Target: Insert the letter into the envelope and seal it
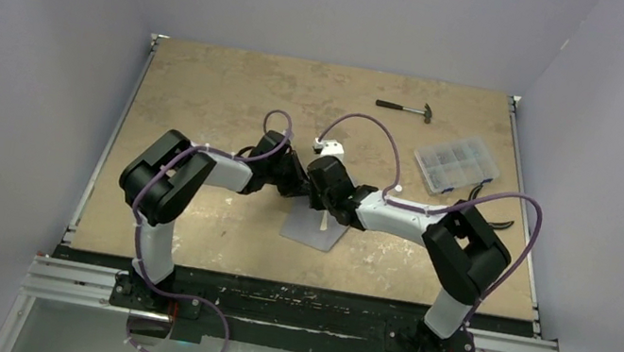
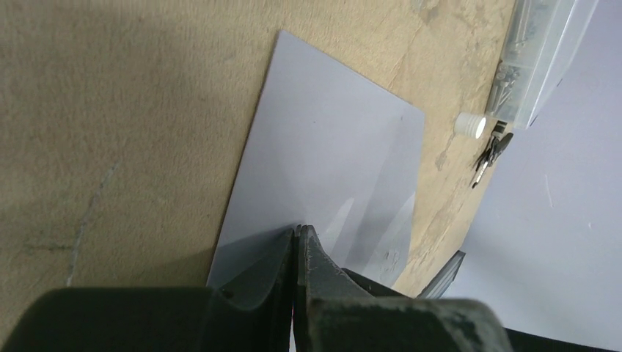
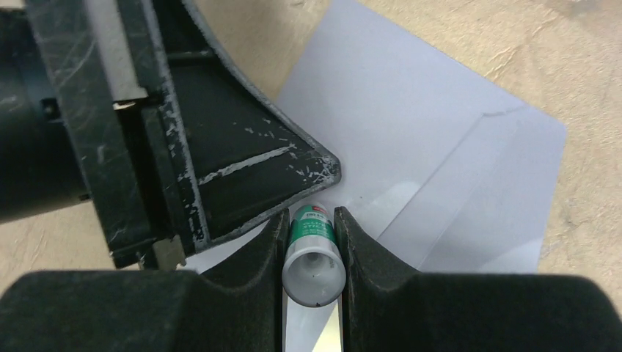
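**Now both arms meet over the envelope, mid-table**

Right, widest first: the brown table [image 1: 206,101] fills the overhead view, scuffed and mottled. Both arms reach in from the near edge, the left arm [image 1: 169,176] and the right arm [image 1: 468,250] bending toward each other so their wrists nearly meet at the centre.

Under them lies the envelope [image 1: 315,231], grey-blue, flat on the table near the middle, one corner pointing to the near edge. From the right wrist camera, diagonal fold lines cross its face. Whether the flap is stuck down, I can't tell.

Over at the far right sits a clear compartment box [image 1: 456,163], and beyond it, closer to the back wall, a hammer [image 1: 406,108] lies flat.

On to the grippers! The left gripper [image 2: 295,233] has its fingers pressed tight together, nothing between them, the tip low over the envelope's surface; touching or just above, I can't tell. The right gripper [image 3: 312,218] is right beside it, fingers narrowed around a small white tube [image 3: 314,257] with a green label, gripped on both sides and aimed down at the envelope. Its lower end is hidden.

Smallest of all: dark pliers [image 2: 490,155] beside the box, and a little white cap [image 2: 470,125] next to them.
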Controlling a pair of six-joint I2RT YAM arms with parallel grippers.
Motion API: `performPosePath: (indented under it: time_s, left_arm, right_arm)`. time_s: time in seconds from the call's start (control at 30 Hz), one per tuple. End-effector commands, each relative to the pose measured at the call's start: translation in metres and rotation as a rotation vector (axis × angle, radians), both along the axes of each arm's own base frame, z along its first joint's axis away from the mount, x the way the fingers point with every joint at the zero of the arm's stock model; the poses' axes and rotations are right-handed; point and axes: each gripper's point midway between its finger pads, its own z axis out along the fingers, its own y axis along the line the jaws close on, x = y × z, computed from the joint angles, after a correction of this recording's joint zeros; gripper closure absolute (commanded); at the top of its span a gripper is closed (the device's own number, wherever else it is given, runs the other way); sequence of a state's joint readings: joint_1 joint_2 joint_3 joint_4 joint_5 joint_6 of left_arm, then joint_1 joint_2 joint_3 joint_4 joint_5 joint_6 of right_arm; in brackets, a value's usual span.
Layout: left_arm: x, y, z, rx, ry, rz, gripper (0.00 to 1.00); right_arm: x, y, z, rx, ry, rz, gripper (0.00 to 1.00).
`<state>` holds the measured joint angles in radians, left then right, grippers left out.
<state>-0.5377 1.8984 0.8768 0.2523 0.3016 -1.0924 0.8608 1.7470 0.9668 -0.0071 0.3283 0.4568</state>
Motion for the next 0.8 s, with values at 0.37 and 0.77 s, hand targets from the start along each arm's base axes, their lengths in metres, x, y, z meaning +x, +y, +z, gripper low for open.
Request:
performPosePath:
  time_s: [0.37, 0.77]
  left_arm:
    - [-0.041, 0.069, -0.094, 0.339, 0.217, 0.074, 1.0]
    - [-0.043, 0.07, -0.098, 0.334, 0.235, 0.069, 1.0]
  right_arm:
    - [-0.022, -0.033, -0.016, -0.092, 0.104, 0.0, 1.0]
    - [-0.027, -0.046, -0.039, -0.133, 0.154, -0.053, 1.0]
